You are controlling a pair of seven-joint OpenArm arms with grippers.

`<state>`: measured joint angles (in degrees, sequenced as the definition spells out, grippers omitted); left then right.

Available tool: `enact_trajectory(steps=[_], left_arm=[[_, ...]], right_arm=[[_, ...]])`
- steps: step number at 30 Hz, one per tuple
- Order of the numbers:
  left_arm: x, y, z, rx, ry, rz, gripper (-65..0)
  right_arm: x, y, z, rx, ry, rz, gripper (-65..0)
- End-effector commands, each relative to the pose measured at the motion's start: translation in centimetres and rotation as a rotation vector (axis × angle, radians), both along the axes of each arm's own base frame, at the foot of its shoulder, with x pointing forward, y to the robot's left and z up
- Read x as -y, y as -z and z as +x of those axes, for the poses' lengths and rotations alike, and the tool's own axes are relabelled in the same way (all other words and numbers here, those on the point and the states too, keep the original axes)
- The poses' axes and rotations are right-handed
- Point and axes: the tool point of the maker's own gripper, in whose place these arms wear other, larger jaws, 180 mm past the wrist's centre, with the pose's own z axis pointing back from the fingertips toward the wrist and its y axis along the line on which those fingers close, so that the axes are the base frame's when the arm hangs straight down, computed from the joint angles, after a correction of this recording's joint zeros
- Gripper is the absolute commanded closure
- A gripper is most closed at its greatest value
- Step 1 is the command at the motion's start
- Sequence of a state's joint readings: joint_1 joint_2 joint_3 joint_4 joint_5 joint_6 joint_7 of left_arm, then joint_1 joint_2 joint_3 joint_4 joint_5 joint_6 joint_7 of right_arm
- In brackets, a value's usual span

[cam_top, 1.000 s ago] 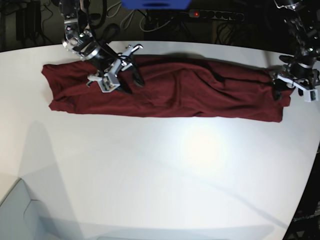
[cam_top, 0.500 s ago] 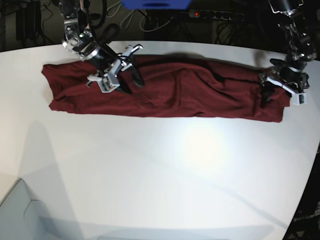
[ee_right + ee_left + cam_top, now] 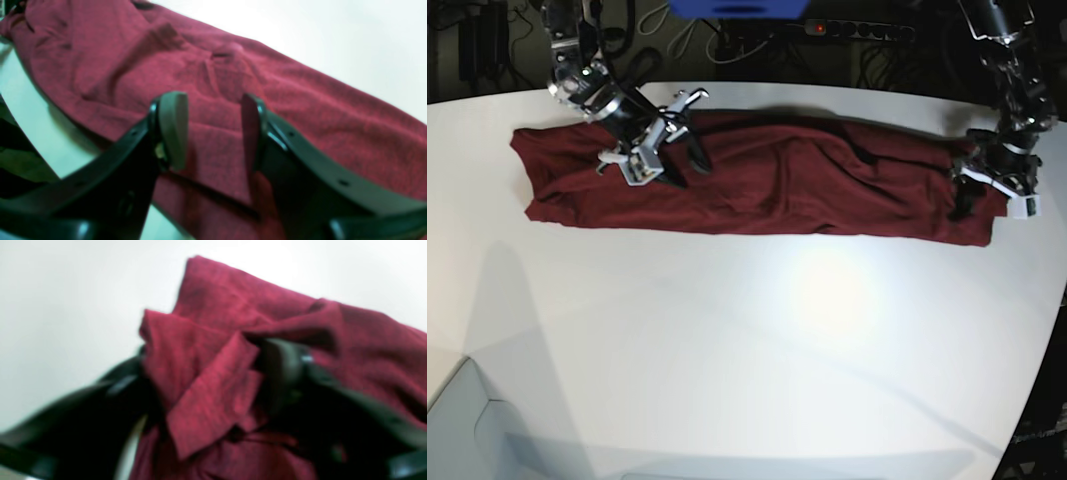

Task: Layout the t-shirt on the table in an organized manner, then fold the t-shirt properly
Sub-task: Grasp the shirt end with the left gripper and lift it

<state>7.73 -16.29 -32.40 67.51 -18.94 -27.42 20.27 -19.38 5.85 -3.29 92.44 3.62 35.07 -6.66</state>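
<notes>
Now our shirt [image 3: 757, 185] lies in a long, bunched strip across the top of the white bench [image 3: 757, 350]. Our left pincer [image 3: 213, 386] at the right end has a fold of cloth between its jaws, closing on it. Our right pincer [image 3: 213, 133] hangs open over the left part. We think the shirt is soft, light and floppy, so corners and edges are best to grab.
</notes>
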Motion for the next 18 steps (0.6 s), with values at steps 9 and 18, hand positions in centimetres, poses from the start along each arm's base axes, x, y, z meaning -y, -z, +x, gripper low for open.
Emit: enact_trajectory(steps=[9,18], left_arm=[[-0.1,1.9,-1.6,-0.102,0.016,0.0,0.0],[-3.0,-1.0,-1.0,-0.038,-0.032,0.05,-0.1]], right_arm=[[-0.1,-1.2,0.5,0.042,0.0,0.029,-27.0],[-0.1,-1.2,0.5,0.04,0.0,0.029,-27.0]])
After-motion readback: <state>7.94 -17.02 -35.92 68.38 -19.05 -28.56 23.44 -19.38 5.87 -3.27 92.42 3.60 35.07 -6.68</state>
